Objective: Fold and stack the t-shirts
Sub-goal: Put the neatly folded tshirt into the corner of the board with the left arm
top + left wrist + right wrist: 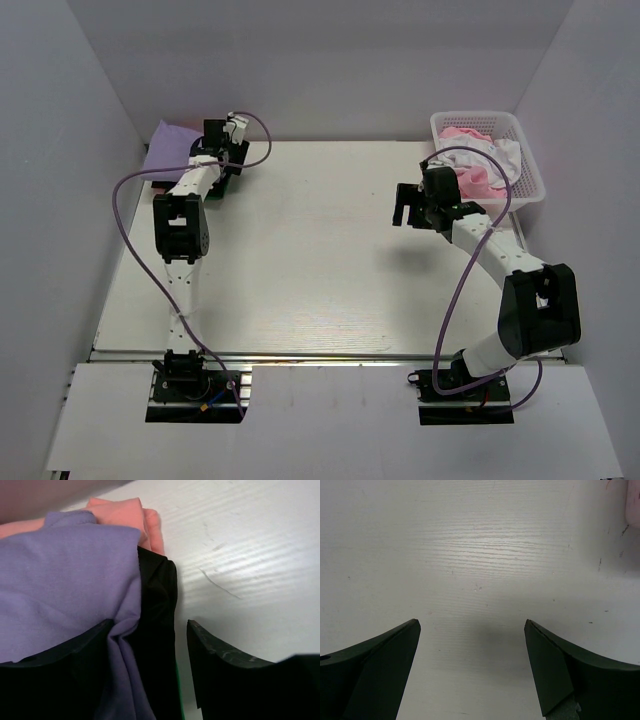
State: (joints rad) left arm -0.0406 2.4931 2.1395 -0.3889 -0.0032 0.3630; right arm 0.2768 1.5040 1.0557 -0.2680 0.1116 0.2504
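Shirts in one pile sit at the far left corner of the table [320, 260], and four layers can be counted. A lavender-purple shirt [65, 575] is on top, a black shirt [157, 610] and a green shirt are under it, and a salmon-pink shirt [125, 512] pokes out at the far end. The purple cloth is smooth, with one soft fold near its edge. In the left wrist view the layered edges run away from the camera, roughly in line with the fingers. From above, the arm covers too much of the pile to judge its long axis.

There are two arms. The left gripper [149, 625] hovers at the pile's edge with its jaws spread and nothing pinched, one finger over purple cloth and the other over bare table. The right gripper [471, 622] hangs over bare table with its jaws wide and empty.

One white basket [480, 116] stands at the far right, holding pink cloth [475, 180] and white cloth [505, 155].
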